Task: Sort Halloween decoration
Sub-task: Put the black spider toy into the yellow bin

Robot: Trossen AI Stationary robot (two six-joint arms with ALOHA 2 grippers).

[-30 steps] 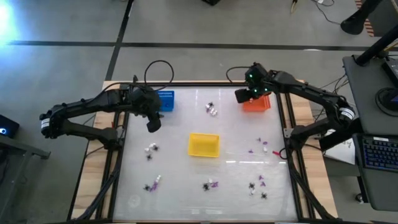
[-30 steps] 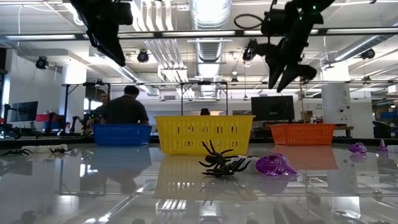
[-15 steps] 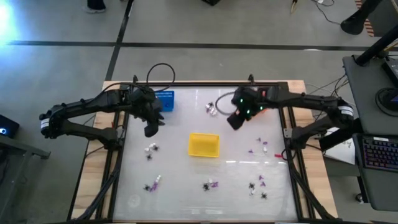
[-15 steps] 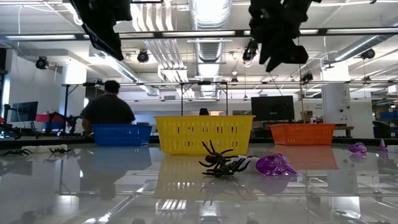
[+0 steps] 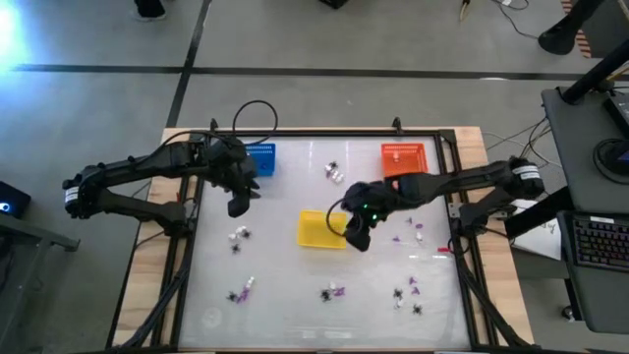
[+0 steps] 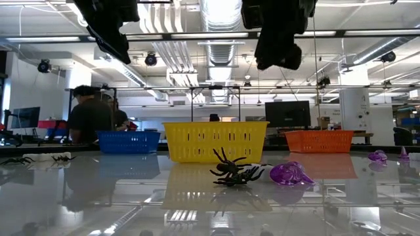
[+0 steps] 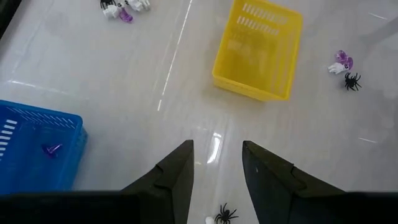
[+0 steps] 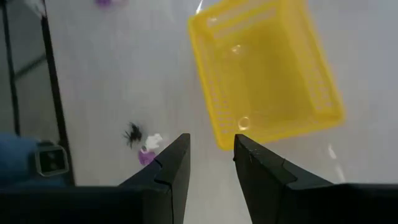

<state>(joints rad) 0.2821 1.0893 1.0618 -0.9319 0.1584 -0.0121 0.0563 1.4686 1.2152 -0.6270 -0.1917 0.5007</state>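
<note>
High view shows my right gripper [image 5: 356, 239] hanging over the table, just beside the right edge of the yellow basket [image 5: 316, 224]. Its fingers are a little apart and hold nothing. My left gripper [image 5: 237, 205] waits near the blue basket [image 5: 261, 157], fingers apart and empty too.

The toys are spread out in small groups. One group, a black spider [image 8: 132, 132] with a white bit [image 8: 153, 139] and a purple bit [image 8: 146, 157], lies close to my right gripper's tips in the right wrist view. I think it is the group near the front edge [image 5: 332, 292], in front of my right gripper. My right arm is nearer to it than my left.

A different spider [image 7: 225, 215] lies right by my left fingers [image 7: 176, 177], with a white bit touching it.

The spiders are round with legs all around, so I cannot tell which way they point or find a long side.
</note>
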